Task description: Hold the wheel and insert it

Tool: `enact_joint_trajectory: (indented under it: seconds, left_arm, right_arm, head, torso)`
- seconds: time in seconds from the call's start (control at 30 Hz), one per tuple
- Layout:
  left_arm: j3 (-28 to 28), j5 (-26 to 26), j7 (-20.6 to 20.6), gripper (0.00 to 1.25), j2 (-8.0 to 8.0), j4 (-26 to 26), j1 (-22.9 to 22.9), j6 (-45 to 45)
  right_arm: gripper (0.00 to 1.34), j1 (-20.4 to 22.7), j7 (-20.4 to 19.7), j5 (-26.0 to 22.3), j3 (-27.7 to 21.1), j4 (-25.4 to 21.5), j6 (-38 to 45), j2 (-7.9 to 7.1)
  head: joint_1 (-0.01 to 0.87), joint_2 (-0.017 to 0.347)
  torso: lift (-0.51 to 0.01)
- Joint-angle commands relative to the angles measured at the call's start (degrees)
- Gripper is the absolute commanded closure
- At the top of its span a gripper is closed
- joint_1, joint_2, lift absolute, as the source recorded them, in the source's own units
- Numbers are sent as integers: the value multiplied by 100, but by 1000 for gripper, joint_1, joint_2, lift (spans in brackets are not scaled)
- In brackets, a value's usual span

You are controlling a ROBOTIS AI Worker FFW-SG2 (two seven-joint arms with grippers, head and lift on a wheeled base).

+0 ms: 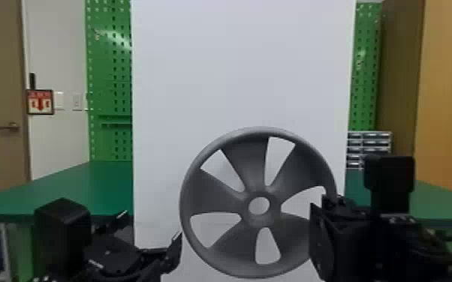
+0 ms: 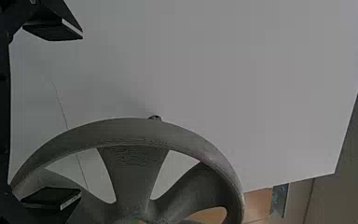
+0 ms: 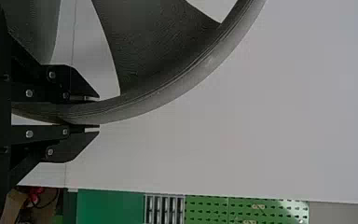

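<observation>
Evidently, the right pincer [image 3: 98,114] is gripping the wheel [image 1: 214,191] by its rim [image 3: 168,99].
Opposite, the left pincer [image 2: 81,114] is gaping wide; one-sided support is probably risking a twist during insertion.

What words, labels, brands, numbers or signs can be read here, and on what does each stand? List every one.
No text can be quoted.
Red-and-white framed sign on the wall: a downward red arrow between two small red symbols; the lettering along its top is too small to read.
Grey spoked wheel: no lettering seen.
Small-parts drawer unit: no readable label.
</observation>
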Motion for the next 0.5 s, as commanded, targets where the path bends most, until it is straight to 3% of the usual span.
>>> enact_joint_trajectory:
  seconds: [0.0,0.47]
  left_arm:
    - [-5,-17,8,101,0,0,0,0]
    - [-14,-35,17,101,0,9,0,0]
  right_arm:
    - [1154,-116,0,-28,-13,1,35,9]
    - [1154,-547,0,-204,31,1,237,0]
  head:
    - [97,15]
    - [97,15]
  torso:
    - [-442]
    - [-442]
